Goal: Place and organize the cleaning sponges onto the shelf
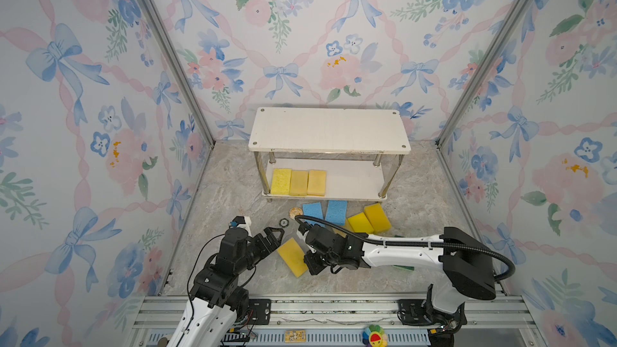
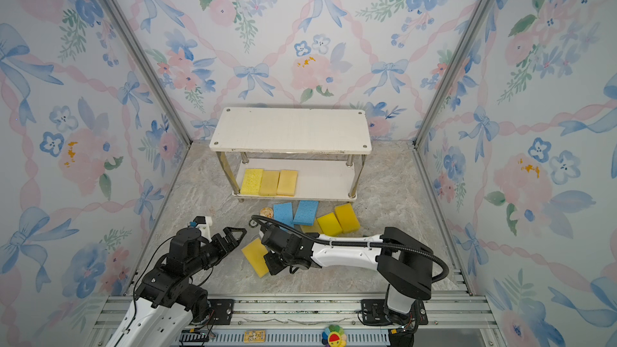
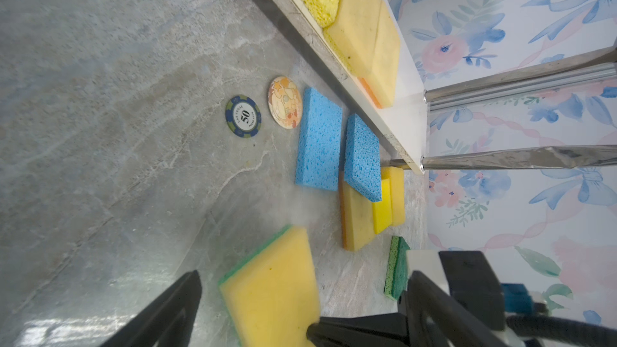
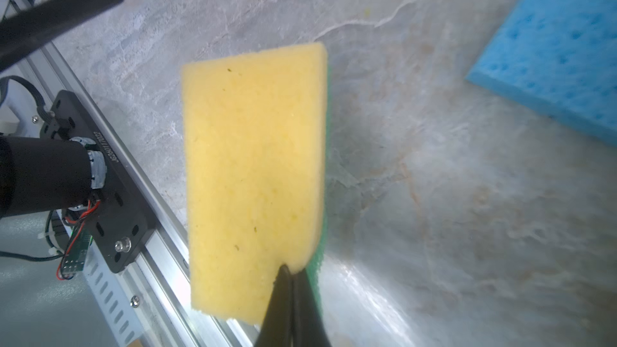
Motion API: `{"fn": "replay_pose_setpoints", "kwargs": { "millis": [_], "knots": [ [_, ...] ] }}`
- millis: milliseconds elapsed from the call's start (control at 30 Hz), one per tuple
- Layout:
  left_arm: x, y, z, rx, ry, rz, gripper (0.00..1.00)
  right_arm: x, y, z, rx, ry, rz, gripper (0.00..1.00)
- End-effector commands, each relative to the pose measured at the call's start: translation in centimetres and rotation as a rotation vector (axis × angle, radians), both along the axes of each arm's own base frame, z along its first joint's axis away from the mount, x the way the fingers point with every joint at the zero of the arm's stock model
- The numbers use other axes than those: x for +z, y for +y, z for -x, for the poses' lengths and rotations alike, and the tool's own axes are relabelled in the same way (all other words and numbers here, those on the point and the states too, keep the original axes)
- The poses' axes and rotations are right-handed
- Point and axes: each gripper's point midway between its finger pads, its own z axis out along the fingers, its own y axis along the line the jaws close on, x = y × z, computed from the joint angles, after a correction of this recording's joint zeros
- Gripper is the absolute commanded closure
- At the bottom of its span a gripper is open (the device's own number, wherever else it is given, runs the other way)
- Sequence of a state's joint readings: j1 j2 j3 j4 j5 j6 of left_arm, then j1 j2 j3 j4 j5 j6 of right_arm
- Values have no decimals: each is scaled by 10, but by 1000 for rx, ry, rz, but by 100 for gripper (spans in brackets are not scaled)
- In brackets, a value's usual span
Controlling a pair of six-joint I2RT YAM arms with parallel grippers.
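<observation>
The shelf [image 1: 329, 130] stands at the back, and three yellow cleaning sponges [image 1: 298, 182] lie in a row on its lower board. My right gripper [image 4: 290, 272] is shut on the edge of a yellow, green-backed sponge [image 4: 253, 175], near the front middle in both top views [image 1: 293, 257] [image 2: 255, 257]. My left gripper [image 1: 277, 233] hangs open just beyond that sponge's far end, touching nothing. On the floor before the shelf lie two blue sponges [image 1: 313, 212] [image 1: 336, 211] and three yellow ones [image 1: 360, 222] [image 1: 377, 216]. A green sponge [image 3: 395, 268] lies mostly hidden under my right arm.
A poker chip [image 3: 243, 116] and a round patterned disc [image 3: 284, 101] lie left of the blue sponges. A metal rail [image 1: 334, 305] runs along the front edge, with a colourful toy [image 1: 374, 337] below it. Patterned walls close in the sides and back.
</observation>
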State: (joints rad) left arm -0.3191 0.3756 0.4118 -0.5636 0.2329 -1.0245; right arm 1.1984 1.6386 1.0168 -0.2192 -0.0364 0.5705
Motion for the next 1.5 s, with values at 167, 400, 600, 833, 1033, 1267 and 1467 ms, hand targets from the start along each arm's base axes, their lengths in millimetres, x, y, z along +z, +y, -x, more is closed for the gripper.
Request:
{"fn": "replay_pose_setpoints", "kwargs": {
  "millis": [167,400,600,833,1033,1267,1467],
  "knots": [
    [48,-51,-11,-207,-152,262,2,37,-86,-34,-207,-23,-51,98],
    [73,-125,-8,-386,-247,455,2,80,-165,-50,-381,-15,-179,97],
    [107,-188,-14,-557,-330,383,2,114,-188,-42,-392,-38,-215,97],
    [118,-212,-29,-594,-326,392,4,136,-175,-30,-318,-39,-284,97],
    [115,-221,-34,-600,-311,424,22,138,-155,-20,-227,-41,-281,97],
    [113,-219,-35,-589,-305,423,70,139,-151,-19,-218,-46,-273,97],
    [106,-218,-36,-596,-297,411,99,138,-152,-21,-248,-35,-268,83]
  ]
}}
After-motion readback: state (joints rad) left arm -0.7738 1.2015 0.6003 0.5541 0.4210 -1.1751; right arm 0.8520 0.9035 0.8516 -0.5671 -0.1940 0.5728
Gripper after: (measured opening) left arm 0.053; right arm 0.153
